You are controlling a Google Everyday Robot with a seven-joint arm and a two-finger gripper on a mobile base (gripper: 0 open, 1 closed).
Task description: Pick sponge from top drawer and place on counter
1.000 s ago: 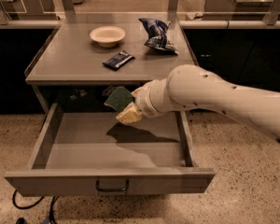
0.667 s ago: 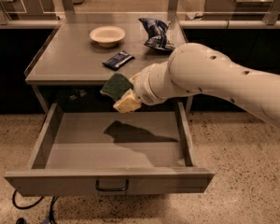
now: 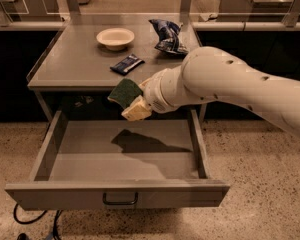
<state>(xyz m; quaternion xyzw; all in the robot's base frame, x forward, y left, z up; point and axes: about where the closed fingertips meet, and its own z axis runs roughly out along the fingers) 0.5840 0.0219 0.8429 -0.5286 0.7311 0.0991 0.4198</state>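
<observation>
Up out of the drawer [image 3: 80, 159] has come the sponge [image 3: 124, 91]; it hangs at the bench's front edge, about midway along, and only its shadow lies on the drawer floor. The gripper [image 3: 135, 103] is clamped on it, green side up, with the arm reaching in from the right. On the counter [image 3: 65, 64] behind sit a bowl [image 3: 115, 36], a blue packet [image 3: 126, 64] and a crumpled bag [image 3: 167, 36] near the back right corner. The pick looks done. Moving over the bare front strip and letting go remains.
</observation>
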